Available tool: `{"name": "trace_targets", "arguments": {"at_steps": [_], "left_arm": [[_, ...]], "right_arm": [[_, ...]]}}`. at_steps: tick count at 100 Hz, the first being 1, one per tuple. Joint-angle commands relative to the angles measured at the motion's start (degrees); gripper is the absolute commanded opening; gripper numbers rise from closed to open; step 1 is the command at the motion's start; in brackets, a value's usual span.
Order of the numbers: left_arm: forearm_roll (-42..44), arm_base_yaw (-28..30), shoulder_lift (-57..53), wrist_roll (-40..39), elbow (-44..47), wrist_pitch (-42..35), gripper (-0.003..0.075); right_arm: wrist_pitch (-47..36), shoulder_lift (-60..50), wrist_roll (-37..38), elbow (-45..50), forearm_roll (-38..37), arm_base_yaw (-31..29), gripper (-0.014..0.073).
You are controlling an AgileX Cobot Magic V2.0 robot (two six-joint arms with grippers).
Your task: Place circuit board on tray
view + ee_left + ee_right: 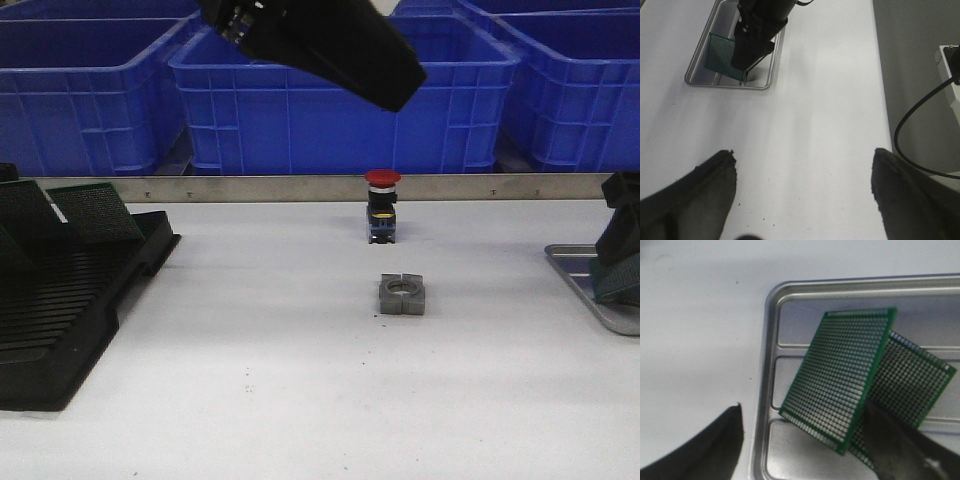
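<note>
The grey metal tray (pixel 767 390) sits at the table's right edge (pixel 585 285). A green circuit board (pixel 840 385) stands tilted in the tray, its lower edge on the floor and its far side leaning on one finger (pixel 900 445) of my right gripper (pixel 802 415). That gripper is open, its other finger (pixel 705 450) well clear over the table. A second, darker board (pixel 912 385) lies flat under the first. My left gripper (pixel 804 152) is open and holds nothing, raised high over the table's middle (pixel 320 40).
A black slotted rack (pixel 70 290) with green boards stands at the left. A red-capped push button (pixel 382 205) and a grey metal block (pixel 402 294) sit mid-table. Blue crates (pixel 340 100) line the back behind a metal rail. A black cable (pixel 920 125) hangs beside the table.
</note>
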Motion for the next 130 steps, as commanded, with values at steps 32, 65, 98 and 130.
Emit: {"name": "trace_targets", "arguments": {"at_steps": [32,65,98,130], "left_arm": [[-3.12,3.45,-3.04,-2.59,-1.76,0.78,0.0321],[-2.66,15.51,-3.82,-6.23,-1.76,14.59,-0.0017],[-2.66,24.24,-7.79,-9.83,0.08,12.37,-0.0017],[-5.43,28.76,-22.61,-11.11,16.08,-12.93,-0.0017]], "right_arm": [[1.56,-13.62,-3.17,-1.81,-5.27,-0.4,0.0629],[11.67,-22.35,-3.17,-1.81,-7.46,-0.4,-0.003],[12.12,-29.11,-3.61,0.06,-7.3,-0.24,-0.006],[4.08,-42.56,-14.5,7.95,1.93,1.83,-0.006]]}}
